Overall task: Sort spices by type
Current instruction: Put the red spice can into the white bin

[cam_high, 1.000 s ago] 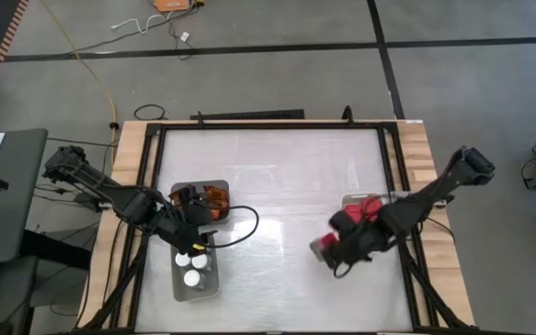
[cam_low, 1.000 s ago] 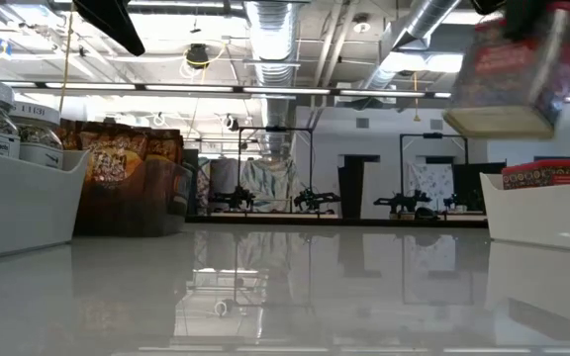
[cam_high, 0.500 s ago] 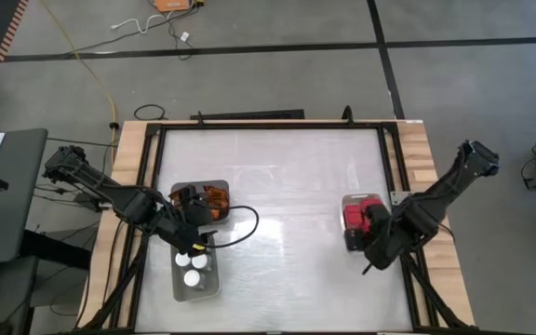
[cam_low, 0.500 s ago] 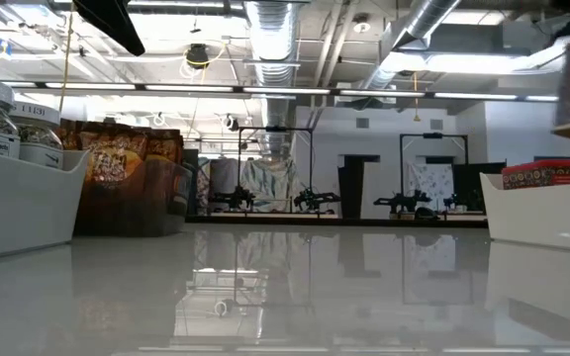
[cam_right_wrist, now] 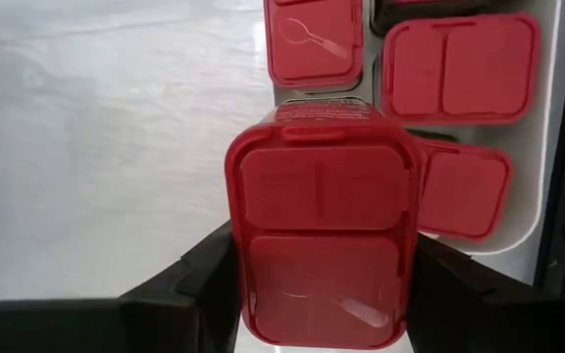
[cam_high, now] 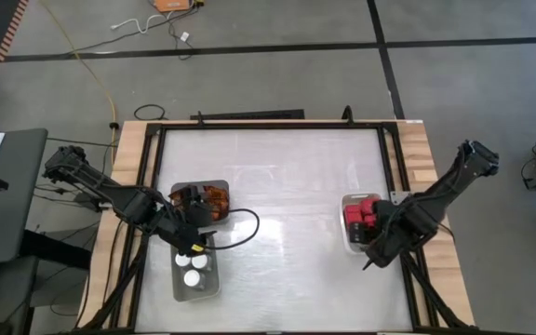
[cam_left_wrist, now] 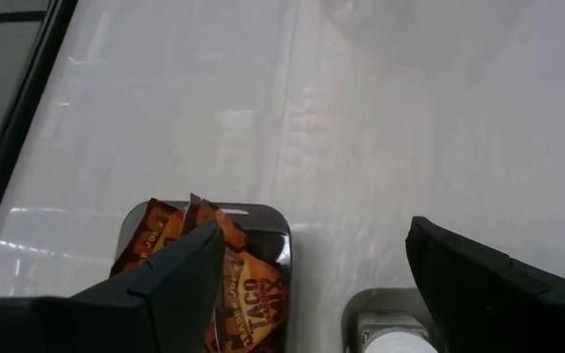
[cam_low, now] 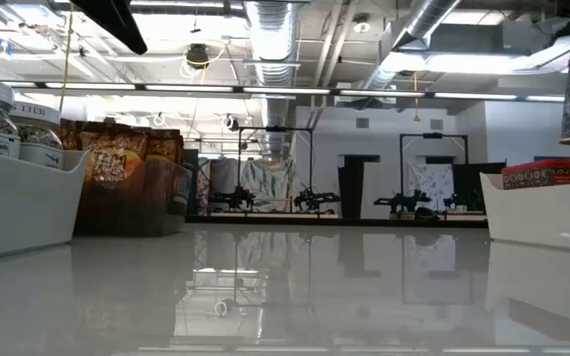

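Red box (cam_right_wrist: 322,230) squeezed in right gripper (cam_right_wrist: 317,294), up over the white tray (cam_right_wrist: 547,147) of red boxes.
Looks hard, light, smooth; best pinched on flat sides. Left gripper (cam_left_wrist: 307,284) spread wide, holding nothing, by the packets (cam_left_wrist: 229,279).

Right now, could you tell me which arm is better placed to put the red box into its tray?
The right. Its gripper is shut on the red box, over the white tray of red boxes. The left gripper is open, empty, by the packets and jars.
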You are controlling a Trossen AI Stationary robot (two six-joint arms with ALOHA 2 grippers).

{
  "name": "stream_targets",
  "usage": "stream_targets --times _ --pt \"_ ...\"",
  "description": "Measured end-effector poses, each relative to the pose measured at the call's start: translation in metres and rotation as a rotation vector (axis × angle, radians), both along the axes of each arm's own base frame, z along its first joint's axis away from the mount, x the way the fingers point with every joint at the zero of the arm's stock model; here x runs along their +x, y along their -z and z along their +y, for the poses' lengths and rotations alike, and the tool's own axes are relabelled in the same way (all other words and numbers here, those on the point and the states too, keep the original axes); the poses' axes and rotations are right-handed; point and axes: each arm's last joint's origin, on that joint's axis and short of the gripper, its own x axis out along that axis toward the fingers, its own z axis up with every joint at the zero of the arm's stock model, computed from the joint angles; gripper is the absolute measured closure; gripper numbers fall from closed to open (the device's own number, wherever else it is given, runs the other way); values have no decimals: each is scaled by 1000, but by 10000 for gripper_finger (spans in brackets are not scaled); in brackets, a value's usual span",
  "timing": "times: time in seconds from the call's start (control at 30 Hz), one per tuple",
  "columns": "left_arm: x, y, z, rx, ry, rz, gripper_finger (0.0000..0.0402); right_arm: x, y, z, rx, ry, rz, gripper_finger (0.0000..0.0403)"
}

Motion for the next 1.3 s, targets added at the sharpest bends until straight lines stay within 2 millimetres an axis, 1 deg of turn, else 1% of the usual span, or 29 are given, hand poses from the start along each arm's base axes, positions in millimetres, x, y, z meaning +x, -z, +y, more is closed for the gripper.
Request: stream_targets --times 0.2,0.77,0.97,1.3 --pt "0 0 0 17 19 7 96 4 3 0 -11 0 12 168" --pt "0 0 0 27 30 12 96 23 29 17 -80 -89 115 168" --pt "0 0 0 26 29 12 96 29 41 23 -109 -100 159 151" --pt "0 1 -1 3 39 22 96 36 50 27 -127 -137 187 145"
